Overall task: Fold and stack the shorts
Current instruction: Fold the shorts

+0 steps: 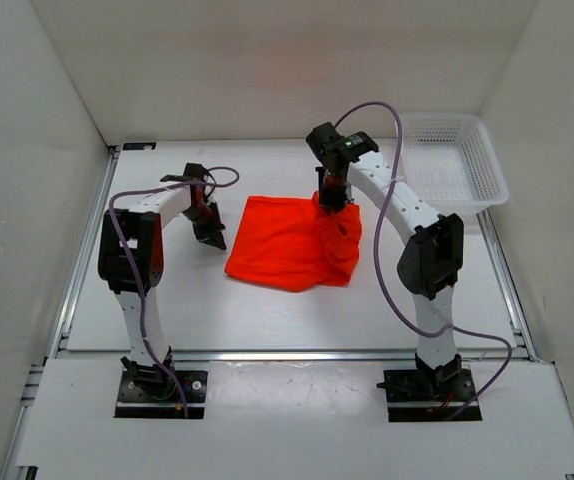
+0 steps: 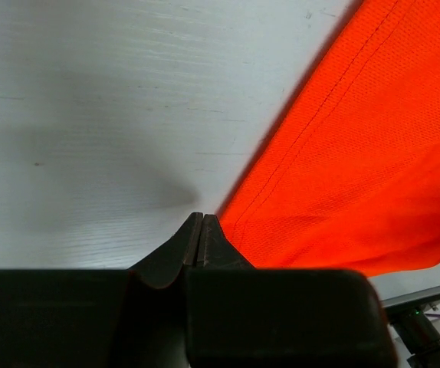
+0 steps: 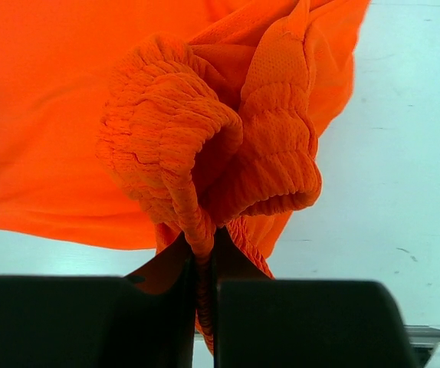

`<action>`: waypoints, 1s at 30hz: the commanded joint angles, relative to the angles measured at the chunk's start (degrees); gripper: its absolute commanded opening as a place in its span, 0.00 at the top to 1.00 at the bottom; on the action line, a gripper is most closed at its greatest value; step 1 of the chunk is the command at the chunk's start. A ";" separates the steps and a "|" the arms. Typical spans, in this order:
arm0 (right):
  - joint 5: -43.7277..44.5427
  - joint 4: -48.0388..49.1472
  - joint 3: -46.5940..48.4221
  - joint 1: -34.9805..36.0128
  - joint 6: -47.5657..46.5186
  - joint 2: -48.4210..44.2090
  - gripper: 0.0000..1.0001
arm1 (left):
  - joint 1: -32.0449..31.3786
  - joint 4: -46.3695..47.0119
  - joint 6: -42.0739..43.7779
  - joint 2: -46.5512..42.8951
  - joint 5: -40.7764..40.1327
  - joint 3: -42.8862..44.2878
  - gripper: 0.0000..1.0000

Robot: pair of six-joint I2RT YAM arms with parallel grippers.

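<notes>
**Shorts (image 1: 289, 245) gripped at waistband, fold not yet laid**

Left side: the left tool (image 2: 202, 219) sits low over the worktop (image 1: 157, 300). Its jaws are pressed together w/ nothing between them. The tips are just beside the shorts' left hem edge, not on it.

Centre: the shorts lie mostly flat on the worktop btwn the two arms, a rough square of orange-red fabric. The far-right part is bunched and raised.

Right side: the right tool (image 3: 205, 257) is clamped on the gathered elastic waistband (image 3: 174, 130). The waistband curls into a thick roll above the jaws, w/ fabric hanging off it. Further right, at the back corner, a white mesh basket (image 1: 454, 160) stands well apart from the shorts.

Progress, as a judgement: early. The cloth is spread out and one edge is grasped, but no crisp folded edge shows from above. Whether the fabric is already doubled once can't be told. Prob. left to do: carry the waistband across, lay it down, smooth it, then set the folded piece in its final spot.

Count:
- 1 pair of shorts
- 1 basket
- 2 arms
- 2 tools
- No drawstring visible, and no 2nd garment in view.
</notes>
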 commanded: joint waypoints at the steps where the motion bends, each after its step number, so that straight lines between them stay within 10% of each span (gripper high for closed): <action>1: -2.62 -1.56 6.25 1.25 2.77 1.72 0.99 | -0.10 1.77 -0.77 0.44 2.21 0.82 0.90; 30: -18.26 8.54 24.54 6.09 11.48 17.38 0.99 | -0.10 5.11 -1.83 1.50 1.69 -2.96 0.90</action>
